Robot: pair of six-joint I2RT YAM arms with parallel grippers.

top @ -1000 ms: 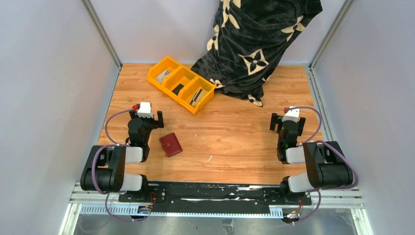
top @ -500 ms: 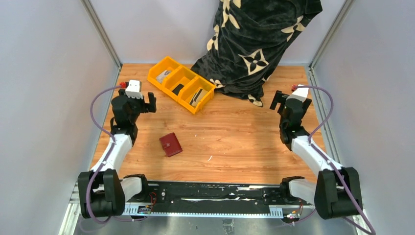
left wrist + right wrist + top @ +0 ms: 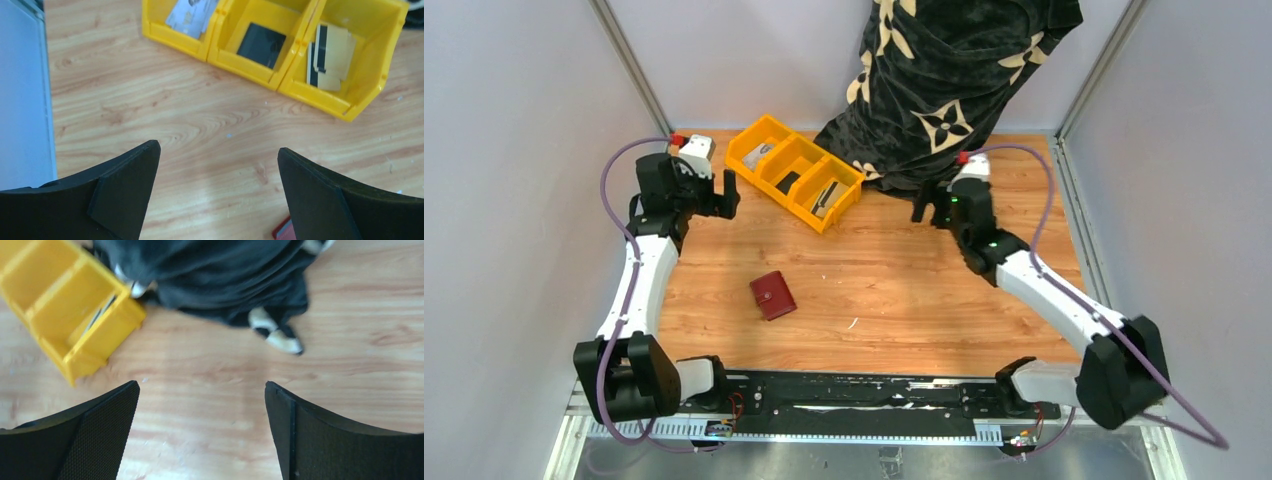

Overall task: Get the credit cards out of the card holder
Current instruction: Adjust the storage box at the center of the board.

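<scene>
Card holder (image 3: 772, 296) (closed) well apart from left tool (image 3: 218, 151), right tool (image 3: 202, 385).

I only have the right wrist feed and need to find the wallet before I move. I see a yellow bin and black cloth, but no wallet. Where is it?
Observer: The card holder lies on the table toward the near edge, left of centre, on the left arm's side.
Operator: Open or closed?
Observer: Folded shut in the top view, with no cards showing.
Operator: Is the left end effector on it?
Observer: No. The left end effector is open above bare wood near the yellow bin, apart from the holder.
</scene>
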